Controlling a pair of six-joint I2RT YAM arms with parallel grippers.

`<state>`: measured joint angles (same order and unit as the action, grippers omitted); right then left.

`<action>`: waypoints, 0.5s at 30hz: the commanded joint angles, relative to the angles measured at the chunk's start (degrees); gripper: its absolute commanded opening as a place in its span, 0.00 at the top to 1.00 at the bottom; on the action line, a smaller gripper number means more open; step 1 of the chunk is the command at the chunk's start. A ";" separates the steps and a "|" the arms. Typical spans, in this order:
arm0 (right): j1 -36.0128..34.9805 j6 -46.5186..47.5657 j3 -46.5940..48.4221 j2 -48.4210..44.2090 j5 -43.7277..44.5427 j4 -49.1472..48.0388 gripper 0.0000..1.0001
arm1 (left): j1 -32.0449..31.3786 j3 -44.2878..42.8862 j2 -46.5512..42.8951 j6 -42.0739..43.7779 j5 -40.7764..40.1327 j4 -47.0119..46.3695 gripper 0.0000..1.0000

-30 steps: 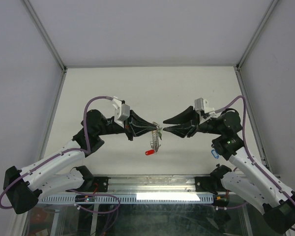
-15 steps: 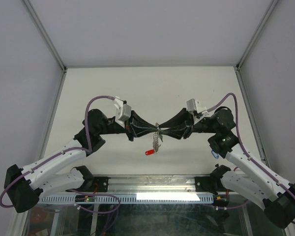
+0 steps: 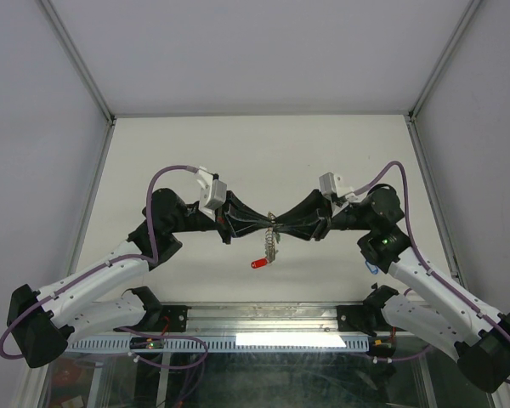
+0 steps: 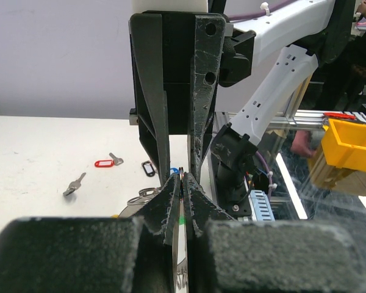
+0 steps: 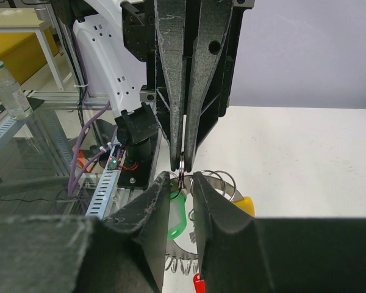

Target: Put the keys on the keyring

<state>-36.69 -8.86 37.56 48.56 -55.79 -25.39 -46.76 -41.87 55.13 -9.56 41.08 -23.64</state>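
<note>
Step in hand, by the look of it: a two-claw grip on the keyring (image 3: 272,244), mid-table, tips meeting head-on. L claw (image 3: 267,223) was pressed together on a thin bit of the ring's wire. The rest of the ring hung below the tips, off the table (image 3: 238,153), w/ a red tag (image 3: 257,264) at its low end. R wrist view showed a green tag (image 5: 175,221) & a yellow tag (image 5: 245,205) in the same bunch, so prob. some keys were on already.

R claw (image 3: 281,226) stood narrowly spread, one finger each side of that wire, just beside L's tips, w/ a gap showing and no pinch yet.

A loose red-tag key (image 4: 104,163) & a bare key (image 4: 74,184) lay on the table off to the right, well apart from the ring.

Next move prob. calls for R to pinch the wire squarely beside L's hold w/o twisting it out. That would steady the ring for a loose key.
</note>
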 commanded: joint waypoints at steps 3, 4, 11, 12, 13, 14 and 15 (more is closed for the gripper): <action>-0.36 1.04 -0.47 -0.75 0.67 -0.51 0.77 | 0.37 -2.70 -1.52 -0.18 0.80 -3.92 1.00; -0.32 1.04 -0.55 -0.82 0.64 -0.47 0.79 | 0.44 -2.79 -1.60 -0.15 0.76 -3.81 1.00; -0.32 1.65 -0.73 -1.20 0.70 0.23 0.87 | 0.38 -2.78 -1.61 -0.04 0.59 -3.70 1.00; -0.32 1.67 -0.78 -1.29 0.75 0.37 0.88 | 0.41 -2.84 -1.55 -0.10 0.58 -3.71 1.00; -0.32 1.72 -0.77 -1.38 0.84 0.39 0.90 | 0.42 -2.88 -1.53 -0.08 0.58 -3.71 1.00; -0.32 1.86 -0.82 -1.48 0.90 0.42 0.92 | 0.36 -2.87 -1.46 -0.06 0.58 -3.75 1.00; -0.37 1.96 -0.82 -1.48 0.93 0.49 0.94 | 0.37 -2.97 -1.44 -0.10 0.58 -3.72 1.00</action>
<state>-36.69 -8.03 36.86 48.18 -55.59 -24.77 -46.78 -41.87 55.05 -9.56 41.08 -23.57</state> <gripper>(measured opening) 0.095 0.003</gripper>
